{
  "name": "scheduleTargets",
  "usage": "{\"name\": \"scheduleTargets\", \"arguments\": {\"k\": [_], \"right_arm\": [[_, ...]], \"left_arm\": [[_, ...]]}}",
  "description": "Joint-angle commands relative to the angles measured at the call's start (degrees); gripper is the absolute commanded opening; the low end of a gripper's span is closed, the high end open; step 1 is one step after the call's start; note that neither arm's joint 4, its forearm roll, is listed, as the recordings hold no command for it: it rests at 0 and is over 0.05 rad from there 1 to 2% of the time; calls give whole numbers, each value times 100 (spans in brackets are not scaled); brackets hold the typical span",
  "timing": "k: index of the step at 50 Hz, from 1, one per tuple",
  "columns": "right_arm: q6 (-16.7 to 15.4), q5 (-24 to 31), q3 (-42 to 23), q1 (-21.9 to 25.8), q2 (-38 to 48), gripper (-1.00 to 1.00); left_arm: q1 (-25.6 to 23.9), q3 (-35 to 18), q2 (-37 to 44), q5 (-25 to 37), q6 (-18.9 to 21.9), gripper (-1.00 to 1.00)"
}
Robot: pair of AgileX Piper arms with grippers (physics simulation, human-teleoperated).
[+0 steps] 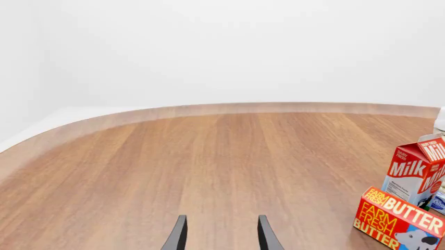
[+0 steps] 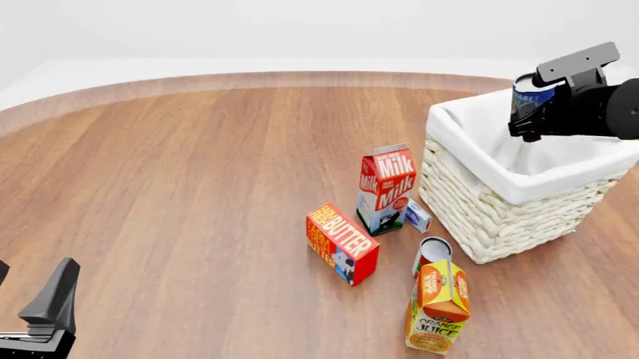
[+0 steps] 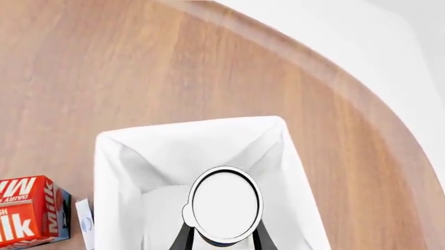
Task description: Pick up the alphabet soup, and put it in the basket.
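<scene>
My left gripper (image 1: 221, 234) sat low over bare bench (image 2: 179, 187) at the near left, its 2 fingers (image 1: 177, 235) parted around nothing. Mid-bench I saw the butter box (image 2: 342, 243), the milk carton (image 2: 385, 187) and the orange juice carton (image 2: 438, 307) (a small can beside it). At the right, my right gripper (image 3: 221, 240) had its fingers clamped on the alphabet soup (image 2: 529, 96), held above the open basket (image 2: 499, 202).

The surface (image 2: 200, 172) is brown wood grain. The basket (image 2: 479, 209) is white wicker with a white liner. The soup (image 2: 529, 93) has a blue label and white top. Milk (image 2: 384, 187) and butter (image 2: 342, 243) are red; juice (image 2: 439, 310) is orange.
</scene>
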Motion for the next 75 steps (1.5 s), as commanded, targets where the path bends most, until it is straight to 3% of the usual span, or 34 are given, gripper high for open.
{"name": "scheduleTargets", "arguments": {"k": [1,75], "right_arm": [[43,1,-141,-20,209,-100],[-113,-28,-44,-55,874,-100]], "left_arm": [[0,0,0,0,0,100],[0,0,0,0,0,100]]}}
